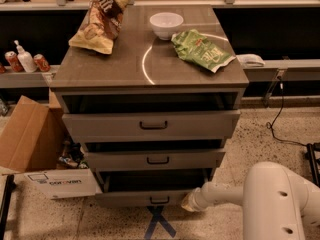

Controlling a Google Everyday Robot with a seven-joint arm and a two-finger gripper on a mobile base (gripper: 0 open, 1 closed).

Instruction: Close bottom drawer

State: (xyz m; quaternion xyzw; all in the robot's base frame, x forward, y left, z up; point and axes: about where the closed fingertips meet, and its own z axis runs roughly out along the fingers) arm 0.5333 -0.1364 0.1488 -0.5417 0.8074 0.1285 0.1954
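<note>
The gripper (191,202) sits low in the frame, right of centre, at the right end of the bottom drawer (127,199) front; whether it is spread or closed cannot be told. That drawer is partly pulled out, lowest in the cabinet (150,64). The white arm (227,192) reaches in from the lower right.

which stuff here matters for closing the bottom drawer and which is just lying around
For the job: bottom drawer, partly open; gripper, at the drawer front's right end.
Lying about: white bowl, green chip bag and brown chip bag on the cabinet top; cardboard box beside it.
</note>
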